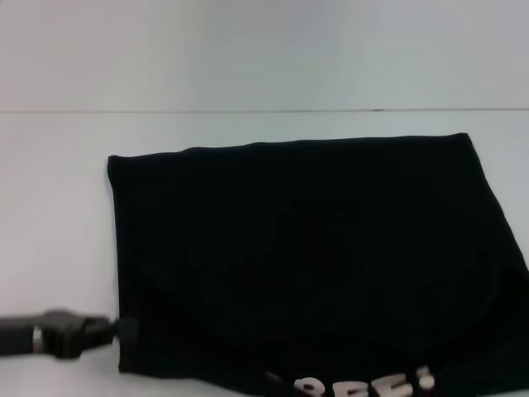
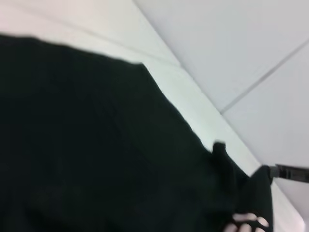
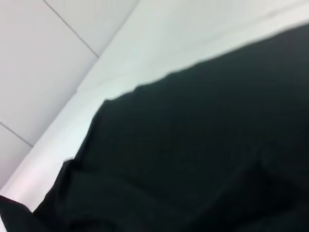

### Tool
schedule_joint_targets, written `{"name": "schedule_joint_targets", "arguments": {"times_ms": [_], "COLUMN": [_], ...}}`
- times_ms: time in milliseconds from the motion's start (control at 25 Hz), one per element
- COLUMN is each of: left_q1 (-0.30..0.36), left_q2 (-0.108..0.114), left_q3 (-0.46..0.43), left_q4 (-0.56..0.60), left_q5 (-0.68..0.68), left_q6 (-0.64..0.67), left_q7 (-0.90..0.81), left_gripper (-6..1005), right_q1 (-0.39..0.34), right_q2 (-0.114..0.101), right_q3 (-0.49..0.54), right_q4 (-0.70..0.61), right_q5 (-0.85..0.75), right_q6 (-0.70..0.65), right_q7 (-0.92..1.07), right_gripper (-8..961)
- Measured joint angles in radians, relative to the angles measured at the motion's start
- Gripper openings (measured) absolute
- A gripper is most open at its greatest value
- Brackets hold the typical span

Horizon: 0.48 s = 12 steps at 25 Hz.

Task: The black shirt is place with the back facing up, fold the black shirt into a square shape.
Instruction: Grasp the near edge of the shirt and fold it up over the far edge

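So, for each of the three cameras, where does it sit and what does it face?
Head view: high on the robot, looking down at the large matte black fabric shirt on the white table; the left gripper shows at the shirt's near left corner.
Left wrist view: close above the shirt; a dark gripper part farther off.
Right wrist view: close above the shirt; no fingers visible.
All share the shirt.

Pale block letters peeked out along the near edge of the black shirt (image 1: 297, 248), cut off by the frame; they could not be read.
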Motion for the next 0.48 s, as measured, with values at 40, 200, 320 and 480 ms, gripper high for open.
{"name": "schedule_joint_targets", "arguments": {"times_ms": [40, 200, 320, 480], "left_q1": [-0.028, -0.089, -0.184, -0.236], "left_q2": [0.009, 0.027, 0.067, 0.082], "left_q3": [-0.004, -0.001, 0.005, 0.004], "left_q4": [-0.018, -0.070, -0.178, -0.213], "left_q5": [-0.008, -0.011, -0.012, -0.012], "left_q6": [-0.025, -0.098, -0.274, -0.404], "left_q7": [-0.010, -0.030, -0.068, -0.101], "left_gripper": [34, 35, 36, 37], "right_q1": [0.014, 0.088, 0.141, 0.228], "right_q2": [-0.001, -0.013, -0.020, -0.046], "right_q3": [0.004, 0.008, 0.004, -0.017], "right_q4": [0.000, 0.001, 0.012, 0.098], "right_q5": [0.000, 0.000, 0.000, -0.003], "right_q6": [0.008, 0.070, 0.152, 0.301], "right_q7": [0.001, 0.031, 0.059, 0.098], "right_gripper": [34, 34, 34, 34]}}
